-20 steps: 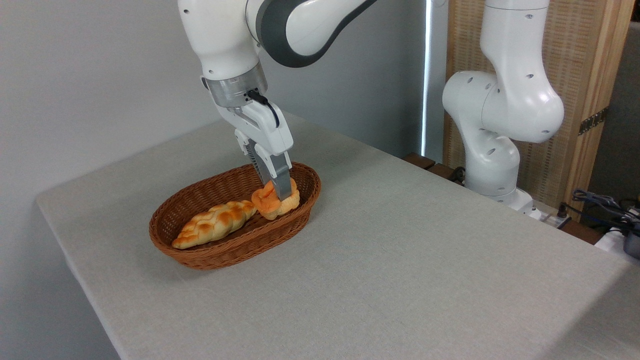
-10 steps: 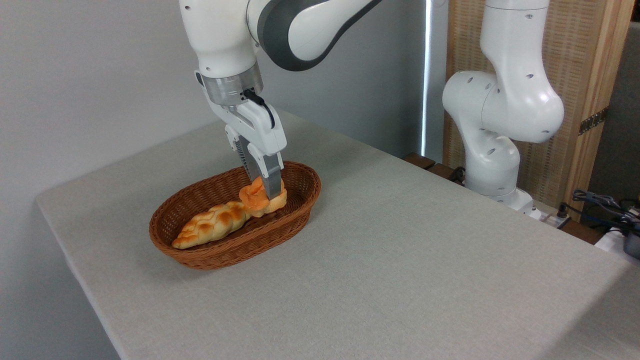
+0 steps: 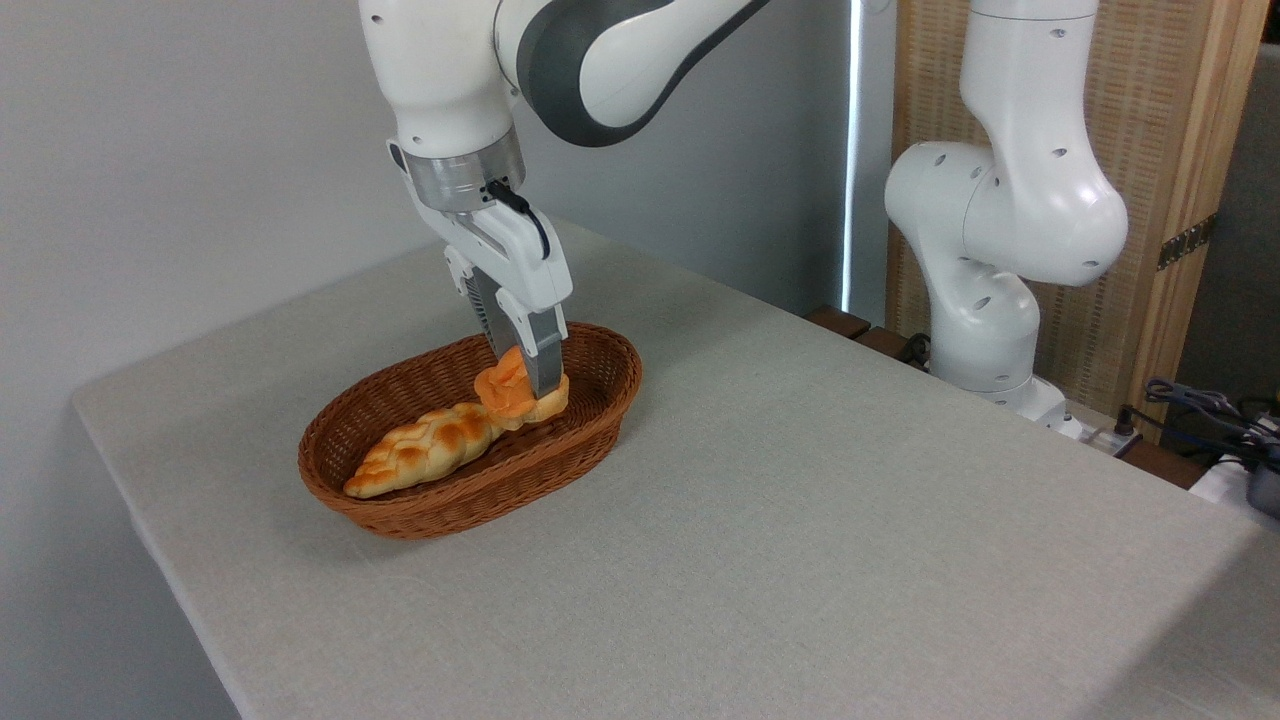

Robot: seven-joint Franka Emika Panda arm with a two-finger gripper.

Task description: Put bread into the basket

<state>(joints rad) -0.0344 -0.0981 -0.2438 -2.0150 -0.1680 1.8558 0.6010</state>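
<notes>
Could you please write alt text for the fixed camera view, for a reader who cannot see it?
A white robot arm's two-finger gripper is opening around a small round orange-golden bun, releasing it inside an oval brown woven wicker basket. A longer pale braided loaf lies in the basket, touching the bun's left side. The basket sits on a grey cloth-covered table.

Bright even indoor light, soft shadows on the table (image 3: 800, 520), sharp focus
</notes>
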